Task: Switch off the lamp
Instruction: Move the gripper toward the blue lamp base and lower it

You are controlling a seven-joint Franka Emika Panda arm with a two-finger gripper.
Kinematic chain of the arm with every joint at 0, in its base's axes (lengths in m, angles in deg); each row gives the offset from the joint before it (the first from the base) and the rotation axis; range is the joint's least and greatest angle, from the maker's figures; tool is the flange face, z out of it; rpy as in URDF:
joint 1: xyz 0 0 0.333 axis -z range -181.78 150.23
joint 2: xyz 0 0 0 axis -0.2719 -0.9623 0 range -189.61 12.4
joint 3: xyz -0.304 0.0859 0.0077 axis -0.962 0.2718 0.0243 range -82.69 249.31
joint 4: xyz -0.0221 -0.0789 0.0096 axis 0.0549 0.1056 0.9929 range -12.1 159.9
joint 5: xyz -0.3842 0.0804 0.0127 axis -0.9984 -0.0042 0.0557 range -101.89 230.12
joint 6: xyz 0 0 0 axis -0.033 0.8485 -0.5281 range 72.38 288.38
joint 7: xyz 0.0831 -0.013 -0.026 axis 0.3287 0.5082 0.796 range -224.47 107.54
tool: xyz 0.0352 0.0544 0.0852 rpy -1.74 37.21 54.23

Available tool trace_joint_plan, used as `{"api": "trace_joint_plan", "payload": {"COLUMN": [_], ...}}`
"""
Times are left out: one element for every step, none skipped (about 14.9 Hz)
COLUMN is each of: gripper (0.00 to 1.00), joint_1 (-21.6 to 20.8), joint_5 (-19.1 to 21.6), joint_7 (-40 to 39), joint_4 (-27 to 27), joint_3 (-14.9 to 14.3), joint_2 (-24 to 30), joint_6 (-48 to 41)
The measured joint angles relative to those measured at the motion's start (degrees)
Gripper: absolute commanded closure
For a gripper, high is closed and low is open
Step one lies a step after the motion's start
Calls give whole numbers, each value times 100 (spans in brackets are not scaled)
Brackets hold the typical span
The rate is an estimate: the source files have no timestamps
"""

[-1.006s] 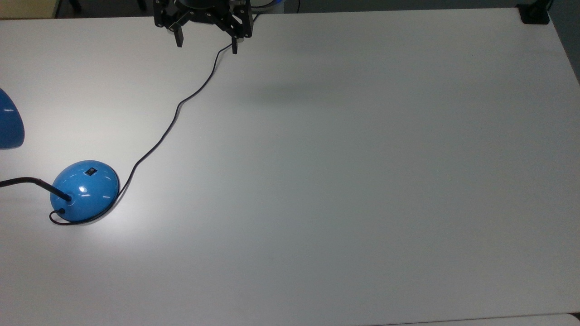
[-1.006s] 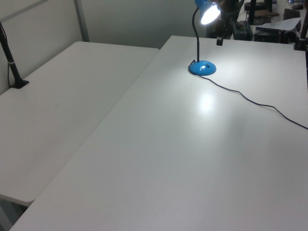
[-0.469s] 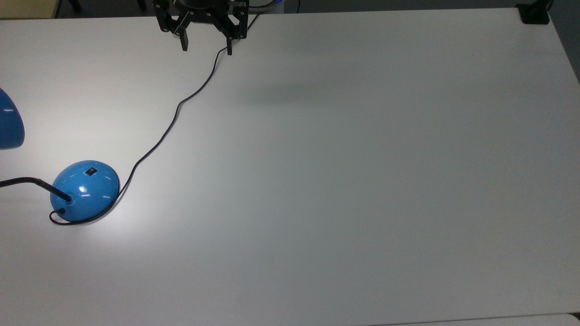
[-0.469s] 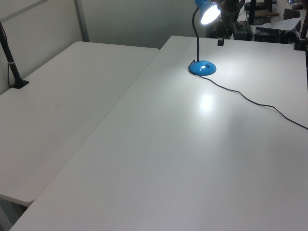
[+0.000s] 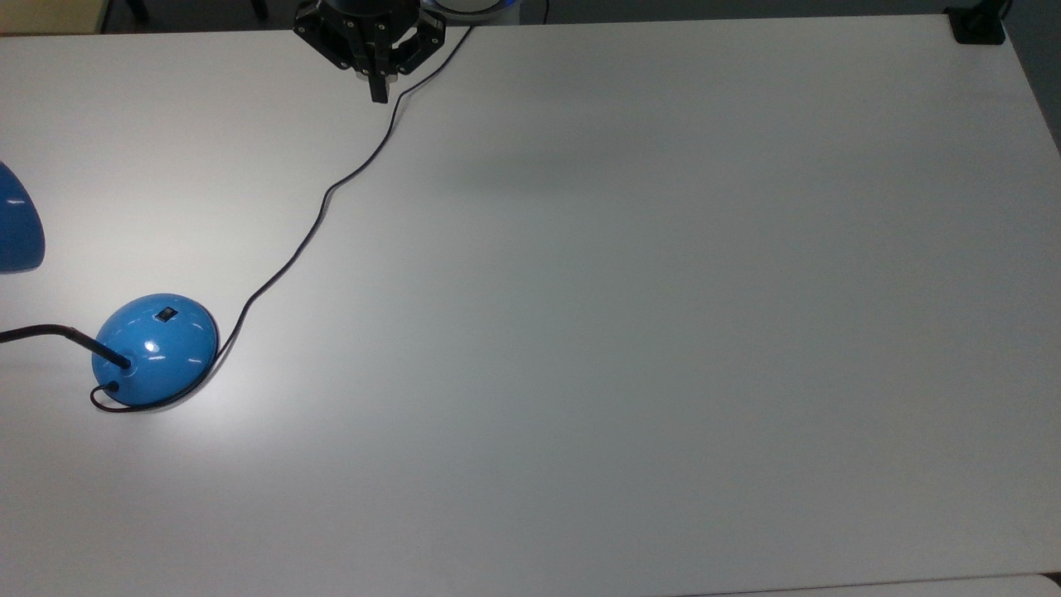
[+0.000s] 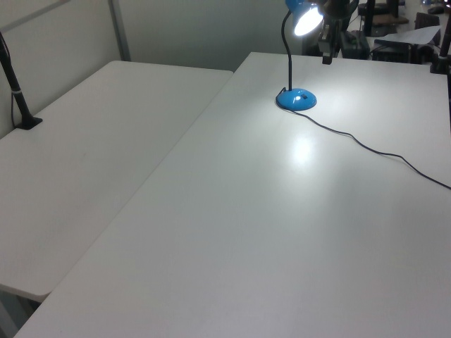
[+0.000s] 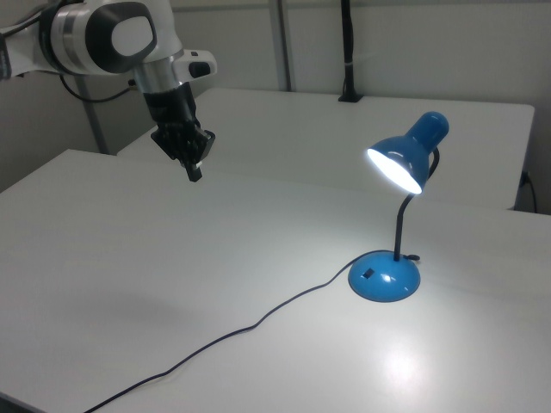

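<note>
At the upper left of the right view, the arm is built of rounded white shells with a dark grey circular cap on the joint and a grey band between segments. A small white block with a dark spot juts from the wrist. Below it a black wrist section leads to the gripper, which is all black, angular and made of linked bars. At the top edge of the top view, the gripper shows small pale screw heads on its black linkage, with a blue-lit ring behind it.
</note>
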Motion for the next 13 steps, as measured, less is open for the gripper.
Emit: {"api": "trace_joint_plan", "payload": {"gripper": [100,100,100,100,100,100,100,100,100,100,100,100,100], "joint_1": [8,16,25,38,68,131,228,354,502,647,771,875,959], "joint_5": [0,0,0,0,0,0,0,0,1,2,4,5,5], "joint_7": [0,0,0,0,1,4,5,10,15,27,83,210,363], "joint_4": [0,0,2,5,7,7,7,8,20,48,95,160,236], "joint_3": [-1,-1,-1,-1,-3,-8,-15,-23,-34,-42,-47,-48,-52], "joint_2": [0,0,-2,-7,-14,-23,-31,-40,-53,-82,-136,-216,-310], "joint_6": [0,0,0,0,0,0,26,100,205,337,524,781,1084]}}
